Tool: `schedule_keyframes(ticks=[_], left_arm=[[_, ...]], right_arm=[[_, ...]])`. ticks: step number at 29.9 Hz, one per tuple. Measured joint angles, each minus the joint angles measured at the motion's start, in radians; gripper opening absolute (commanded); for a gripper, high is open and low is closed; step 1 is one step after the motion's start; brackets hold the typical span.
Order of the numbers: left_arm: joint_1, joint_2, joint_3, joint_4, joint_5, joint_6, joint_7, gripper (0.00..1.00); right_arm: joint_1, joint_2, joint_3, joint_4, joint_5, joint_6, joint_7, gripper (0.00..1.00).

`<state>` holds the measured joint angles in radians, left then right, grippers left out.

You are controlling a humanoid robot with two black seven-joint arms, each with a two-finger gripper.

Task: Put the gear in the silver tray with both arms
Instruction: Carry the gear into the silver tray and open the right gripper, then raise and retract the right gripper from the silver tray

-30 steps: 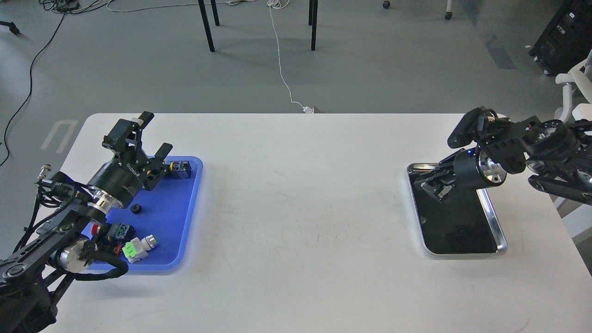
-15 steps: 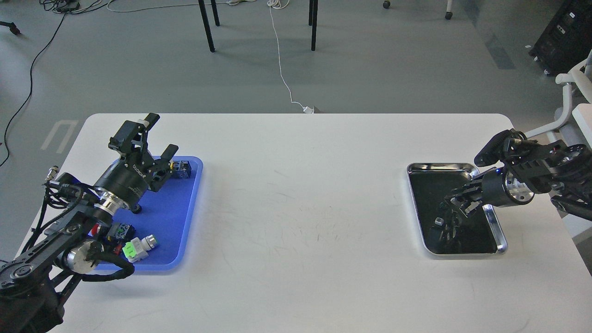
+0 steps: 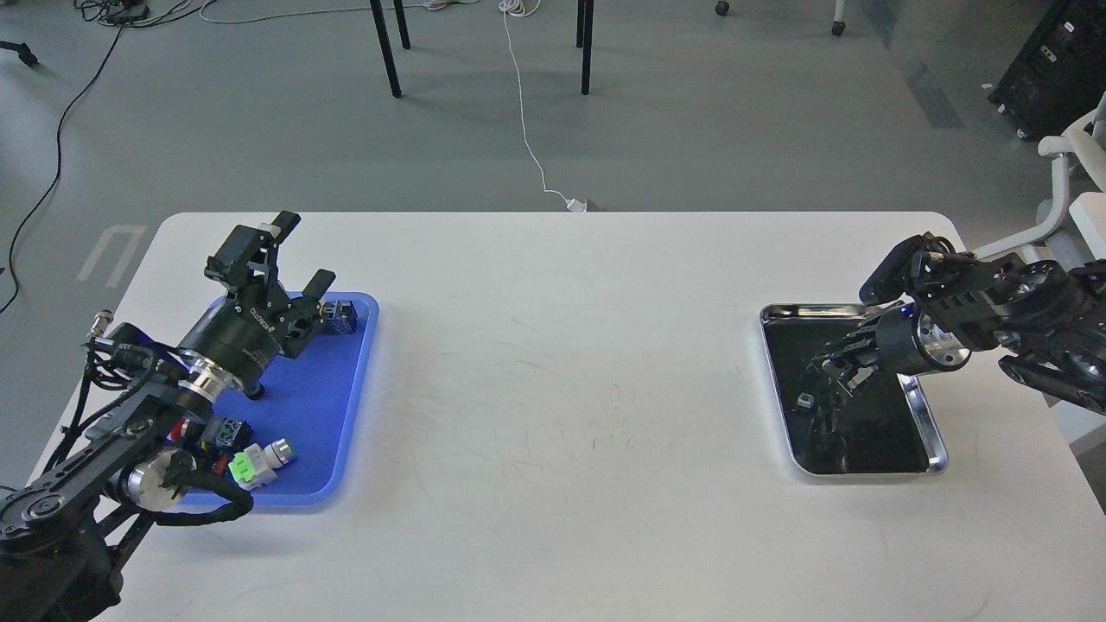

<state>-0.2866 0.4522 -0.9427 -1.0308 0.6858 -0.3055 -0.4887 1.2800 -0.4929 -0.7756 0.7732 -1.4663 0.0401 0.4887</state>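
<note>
On the white tabletop (image 3: 553, 389), the silver tray (image 3: 924, 423) lies at three o'clock. The right pincer (image 3: 834, 373) dips over it, too dark to tell its fingers' state. At nine o'clock, the left pincer (image 3: 289, 259) gapes apart above the blue tray (image 3: 333, 415).

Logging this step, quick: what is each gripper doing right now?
Left gripper: open, holding nothing, above the blue tray.
Right gripper: over the silver tray; too dark to tell open or shut.
</note>
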Motion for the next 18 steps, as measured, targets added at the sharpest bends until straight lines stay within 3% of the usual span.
schedule_keyframes(ticks=[4,10,18], left_arm=[[0.000,0.002,0.000,0.000,0.000,0.000,0.000,0.98],[0.000,0.008,0.001,-0.020,0.000,0.000,0.000,0.98],[-0.001,0.010,0.001,-0.022,0.000,0.001,0.000,0.98]], right_arm=[[0.000,-0.008,0.002,0.008,0.002,0.000,0.000,0.91],[0.012,-0.050,0.077,0.059,0.018,0.000,0.000,0.97],[-0.044,-0.169,0.396,0.184,0.156,0.001,0.000,0.97]])
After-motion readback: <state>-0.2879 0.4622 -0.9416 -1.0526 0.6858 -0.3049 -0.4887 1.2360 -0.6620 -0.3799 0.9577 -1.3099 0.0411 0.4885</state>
